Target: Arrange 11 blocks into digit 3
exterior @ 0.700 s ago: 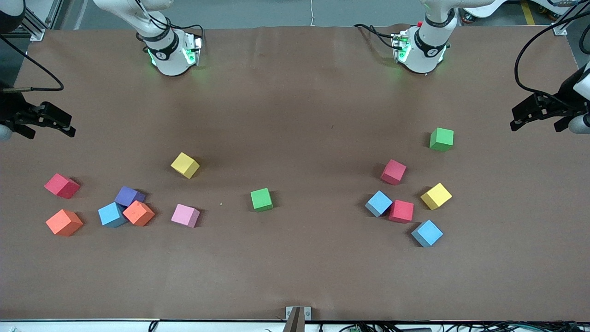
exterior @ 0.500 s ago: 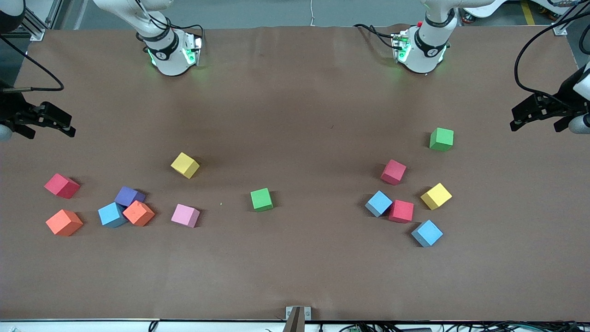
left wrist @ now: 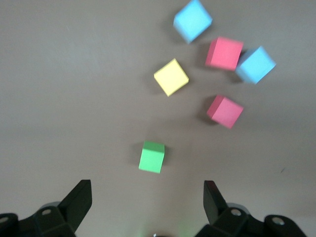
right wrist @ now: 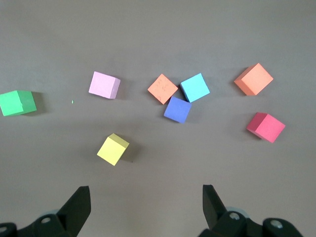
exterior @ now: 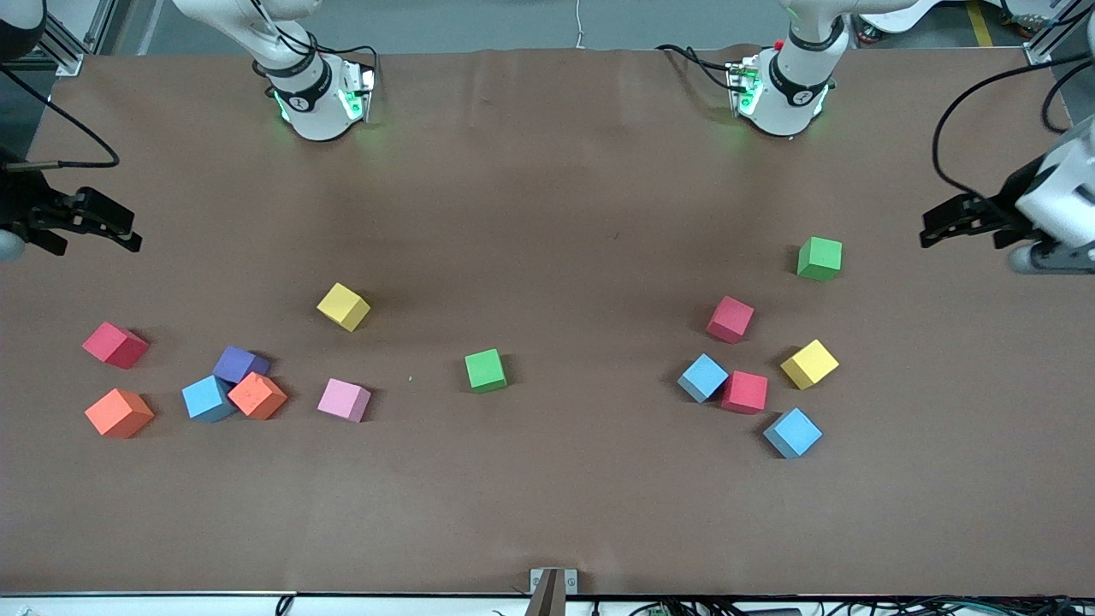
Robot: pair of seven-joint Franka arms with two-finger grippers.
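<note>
You have both grippers spread wide and holding nothing: the left gripper [exterior: 958,224] hangs over the table's edge at the left arm's end, and the right gripper [exterior: 94,227] hangs over the edge at the right arm's end. Nearest the left gripper lies a green block [exterior: 819,257], apart from a loose group nearer the front camera: a red block [exterior: 730,319], a yellow block [exterior: 808,364], a blue block [exterior: 702,377] touching a second red block [exterior: 744,392], and another blue block [exterior: 792,432]. At the right arm's end you have a red block [exterior: 115,345], an orange block [exterior: 119,412], then a tight cluster of a purple block [exterior: 240,364], a blue block [exterior: 208,399] and an orange block [exterior: 257,395] pressed together, with a pink block [exterior: 344,399] and a yellow block [exterior: 343,306] nearby. A second green block [exterior: 485,370] sits alone near the middle. The blocks lie scattered singly and in small groups, forming no digit. The brown table [exterior: 547,171] is bare between the bases and the blocks, and along the strip nearest the front camera.
</note>
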